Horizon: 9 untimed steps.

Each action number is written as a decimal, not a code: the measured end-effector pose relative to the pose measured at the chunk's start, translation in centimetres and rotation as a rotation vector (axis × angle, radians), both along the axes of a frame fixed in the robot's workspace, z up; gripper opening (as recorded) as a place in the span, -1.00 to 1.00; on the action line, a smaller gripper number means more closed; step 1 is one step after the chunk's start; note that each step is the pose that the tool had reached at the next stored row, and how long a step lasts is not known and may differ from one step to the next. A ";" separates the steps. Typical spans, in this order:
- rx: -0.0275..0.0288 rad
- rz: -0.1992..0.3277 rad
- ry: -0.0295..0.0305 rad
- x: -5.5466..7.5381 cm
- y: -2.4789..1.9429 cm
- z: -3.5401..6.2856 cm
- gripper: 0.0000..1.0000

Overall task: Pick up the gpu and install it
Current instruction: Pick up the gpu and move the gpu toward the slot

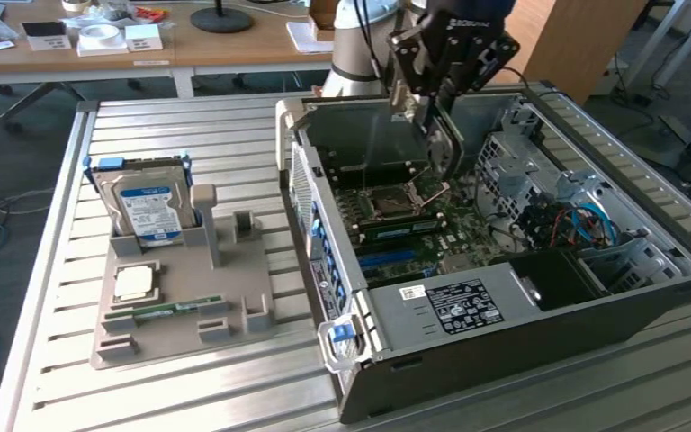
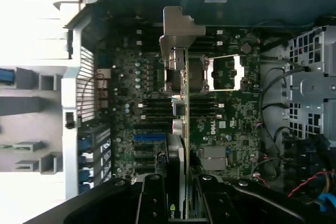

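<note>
Wrist view: gpu (image 2: pixel 184 108) hangs edge-on over motherboard (image 2: pixel 236 124).
Gripper (image 2: pixel 184 205) jaws: pinching the gpu.
Care: keep it upright, square to the blue slot (image 2: pixel 149 137).

The arm (image 1: pixel 348 49) is a pale grey tube with a thin black cable (image 1: pixel 366 40) running along it. Its gripper (image 1: pixel 434 99) is a boxy black block carrying small white lettering (image 1: pixel 471 24). The fingers (image 2: pixel 151 198) are glossy black bars.

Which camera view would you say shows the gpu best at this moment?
The wrist view: the gpu is seen edge-on with its metal bracket bright against the motherboard. The exterior view shows it as a dark thin card hanging into the open computer case.
</note>
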State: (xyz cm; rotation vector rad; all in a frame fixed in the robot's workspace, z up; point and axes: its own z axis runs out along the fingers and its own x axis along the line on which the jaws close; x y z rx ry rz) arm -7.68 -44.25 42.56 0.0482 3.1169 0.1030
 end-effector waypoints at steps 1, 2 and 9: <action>0.0001 0.000 0.0000 0.4 0.00 0.00 -0.47; 0.0003 0.000 0.0000 0.9 0.00 0.00 -0.47; 0.0009 0.000 -0.0001 4.1 0.00 0.00 -0.47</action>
